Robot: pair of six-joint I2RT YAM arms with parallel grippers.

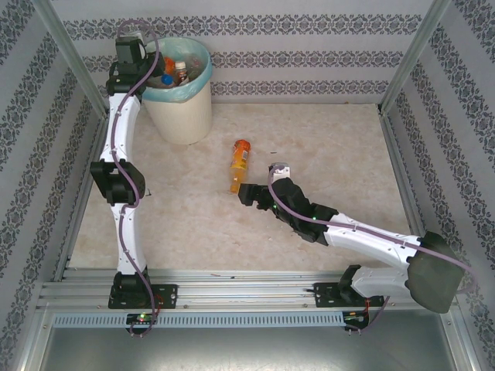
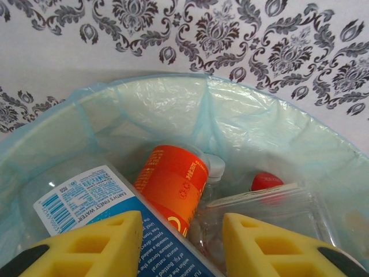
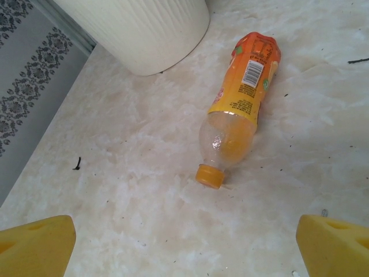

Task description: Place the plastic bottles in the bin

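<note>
- Orange plastic: one orange bottle [image 1: 239, 165] lies on its side near the middle of the table [image 1: 340, 154]. Its cap points to about 6 o'clock and its base to 12 o'clock, well apart from the bin [image 1: 179, 108] in the 11 o'clock corner.
- From the right wrist, the clear shoulder above the cap shows only a little orange liquid, so I judge the bottle light, thin-walled and quick to dent under a hard squeeze.
- It is round and smooth on a smooth table, so it will likely roll toward 3 or 9 o'clock if nudged from one side only.
- The best hold seems to be across the labelled body [image 3: 239, 98] at mid-length, one finger at 3 o'clock and one at 9 o'clock of it. The tapering neck would probably slip out.
- The right gripper [image 3: 184, 242] sits just beside the cap at the bottle's 6 o'clock, fingers spread wide and pinching nothing.
- The left gripper [image 2: 181, 222] hangs over the bin's turquoise liner [image 2: 242, 109], fingers partly apart and, as far as I can tell, clamped on nothing.
- A blue-labelled bottle [image 2: 86, 193] lies beneath them, beside an orange-labelled bottle [image 2: 173, 179] and a red cap [image 2: 266, 180].
- The bin is much taller than the bottle, so the bottle needs a firm enough grip to be lifted over the rim.
</note>
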